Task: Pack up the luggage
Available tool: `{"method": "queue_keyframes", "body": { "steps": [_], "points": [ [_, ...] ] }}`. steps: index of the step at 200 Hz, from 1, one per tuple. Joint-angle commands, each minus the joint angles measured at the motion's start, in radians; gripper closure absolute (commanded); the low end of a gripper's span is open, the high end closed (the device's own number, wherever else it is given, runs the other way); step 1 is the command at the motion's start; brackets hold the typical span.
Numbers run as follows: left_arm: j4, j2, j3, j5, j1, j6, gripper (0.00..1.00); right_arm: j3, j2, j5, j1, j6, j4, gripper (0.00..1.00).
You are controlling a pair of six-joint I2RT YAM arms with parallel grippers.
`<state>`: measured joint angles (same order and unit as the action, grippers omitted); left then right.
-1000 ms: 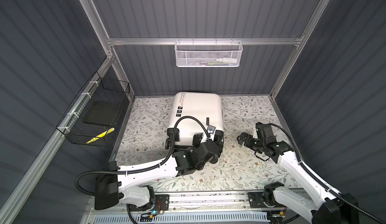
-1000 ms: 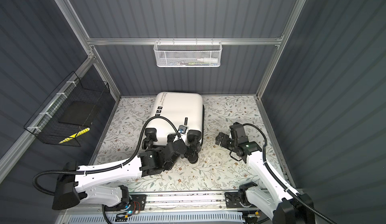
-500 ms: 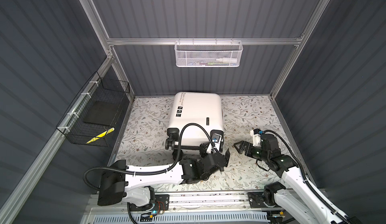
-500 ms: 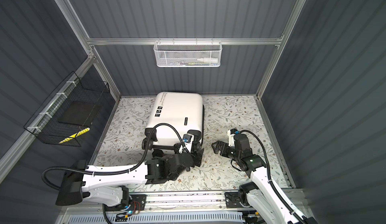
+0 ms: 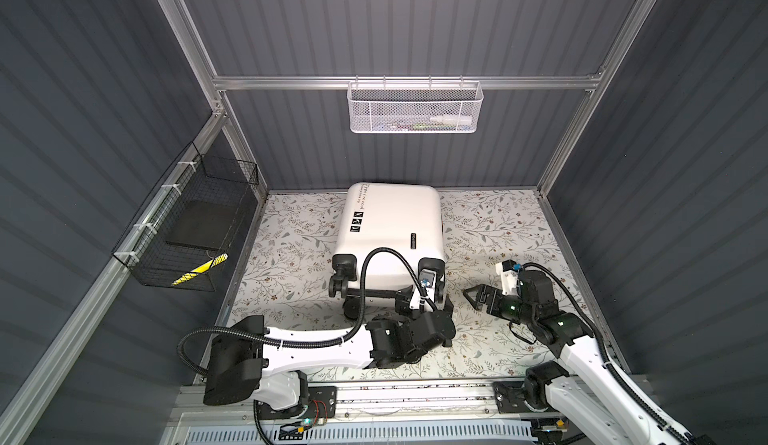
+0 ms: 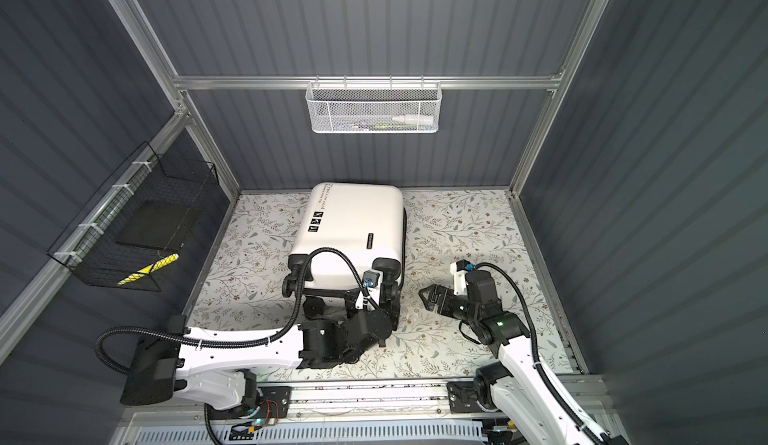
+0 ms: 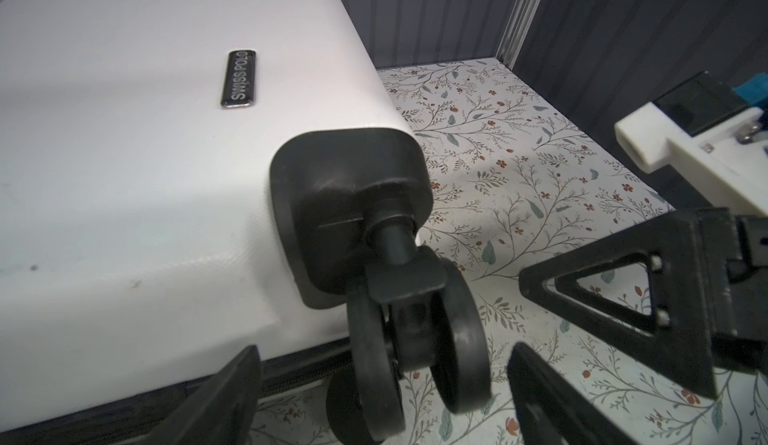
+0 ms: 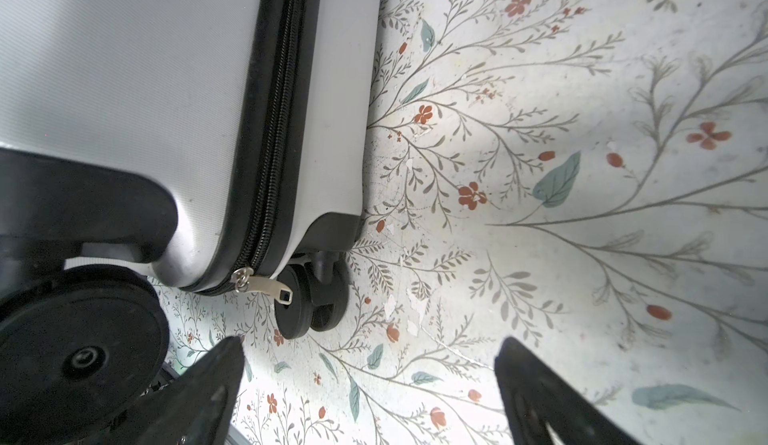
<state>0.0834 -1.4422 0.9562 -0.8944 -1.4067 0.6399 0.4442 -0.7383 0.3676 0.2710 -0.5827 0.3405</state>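
Two arms are hanging out at the wheel end of the white hard-shell suitcase (image 5: 390, 231). The case is lying flat on the floral mat (image 5: 498, 231), sitting mid-mat and reaching up to 12 o'clock near the back wall in both top views, with its black wheels pointing at 6 o'clock. It's looking zipped shut along the side that the right wrist view is showing, with the silver zipper pull (image 8: 266, 287) dangling at the corner by a lower wheel. The left gripper (image 7: 382, 351) is sitting at the case's 5 o'clock corner with its fingers spread wide, and the double caster wheel (image 7: 415, 330) is poking in between them. I can't tell if either finger is actually touching it. The SWISS POLO badge (image 7: 239, 79) is showing on the shell just past that wheel. The right gripper (image 5: 478, 297) is hovering near the same corner, at about 4 o'clock from the case and pointing toward 9 o'clock. Its jaws are spread apart too and gripping nothing, with only mat showing between the fingers (image 8: 532, 389). A white mesh basket (image 5: 365, 110) is hanging on the back wall at 12 o'clock with a white bottle (image 5: 451, 120) lying in it, and a black wire basket (image 5: 166, 264) is hanging on the side wall at 9 o'clock.
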Motion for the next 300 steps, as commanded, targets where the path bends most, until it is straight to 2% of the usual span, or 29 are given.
{"method": "queue_keyframes", "body": {
  "steps": [1,48,112,193,205,241,300],
  "points": [
    [-0.036,-0.021,-0.006,-0.009,0.000,-0.012,0.09,-0.012,0.009,0.016,0.000,0.001,-0.013,0.05],
    [-0.058,-0.053,0.001,0.021,0.014,-0.015,0.12,-0.019,0.007,0.047,0.002,0.005,-0.032,0.07],
    [-0.123,-0.068,-0.008,0.074,0.068,-0.034,0.21,-0.034,0.028,0.058,0.006,0.006,-0.033,0.08],
    [-0.142,-0.113,-0.001,0.096,0.077,-0.030,0.22,-0.055,0.025,0.075,0.014,0.004,-0.058,0.10],
    [-0.145,-0.115,0.000,0.097,0.078,-0.035,0.27,-0.059,0.022,0.077,0.018,0.003,-0.066,0.10],
    [-0.146,-0.118,0.013,0.107,0.082,-0.056,0.53,-0.078,0.012,0.075,0.038,-0.008,-0.102,0.11],
    [-0.119,-0.091,0.043,0.152,0.081,-0.062,0.70,-0.117,-0.021,0.044,0.114,-0.005,-0.217,0.15]
  ]
}}
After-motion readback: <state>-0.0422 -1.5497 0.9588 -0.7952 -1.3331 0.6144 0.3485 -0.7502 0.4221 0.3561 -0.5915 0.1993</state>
